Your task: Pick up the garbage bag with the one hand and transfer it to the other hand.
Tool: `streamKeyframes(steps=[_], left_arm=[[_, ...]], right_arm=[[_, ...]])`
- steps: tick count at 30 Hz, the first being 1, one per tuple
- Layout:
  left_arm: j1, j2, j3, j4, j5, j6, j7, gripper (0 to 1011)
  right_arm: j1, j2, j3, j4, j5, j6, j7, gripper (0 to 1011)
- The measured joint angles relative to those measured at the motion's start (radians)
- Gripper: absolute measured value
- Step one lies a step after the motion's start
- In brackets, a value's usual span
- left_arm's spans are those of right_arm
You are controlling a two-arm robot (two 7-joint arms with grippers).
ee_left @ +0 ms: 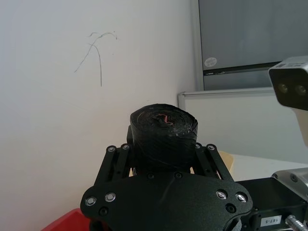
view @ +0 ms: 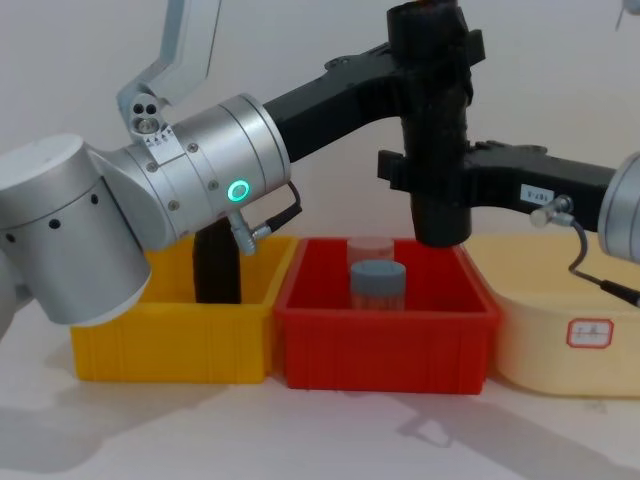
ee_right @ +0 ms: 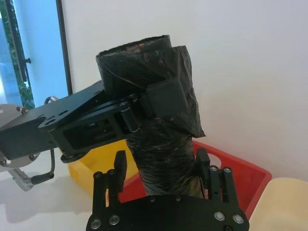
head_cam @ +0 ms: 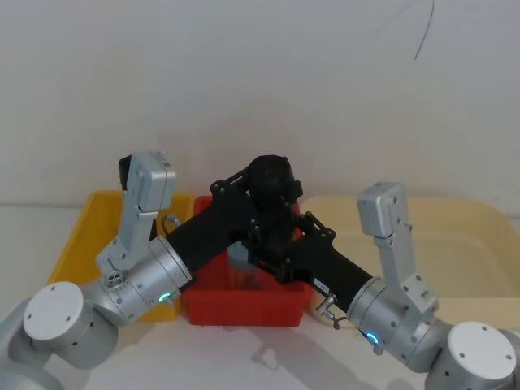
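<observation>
1. White wall (head_cam: 244,81) behind; the garbage bag (view: 432,110) stands upright in mid-air over the red bin (view: 385,345), toward its right edge.
2. Its upper part is clamped tight by the left gripper (view: 428,45).
3. Its lower part sits inside the right gripper (view: 435,175); whether that one grips, I cannot tell.

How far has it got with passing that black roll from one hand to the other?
Done: the garbage bag is lifted, held upright above the red bin with the left gripper's jaws shut on its upper part. In hand: the right gripper sits around the roll's lower part. Left, it seems: the right takes the weight and the left lets go.
</observation>
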Motion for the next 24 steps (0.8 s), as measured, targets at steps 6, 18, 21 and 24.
streamKeyframes(steps=[6,18,21,24], left_arm=[[0.000,0.000,0.000,0.000,0.000,0.000,0.000,503],[0.000,0.000,0.000,0.000,0.000,0.000,0.000,503],[0.000,0.000,0.000,0.000,0.000,0.000,0.000,525],[0.000,0.000,0.000,0.000,0.000,0.000,0.000,592]], right_arm=[[0.002,-0.001,-0.003,0.000,0.003,0.021,-0.013,711],[-0.037,0.012,0.008,-0.048,0.009,0.042,-0.035,552],[-0.049,0.016,0.013,-0.062,0.009,0.045,-0.040,552],[-0.063,0.020,0.019,-0.078,0.009,0.049,-0.046,552]])
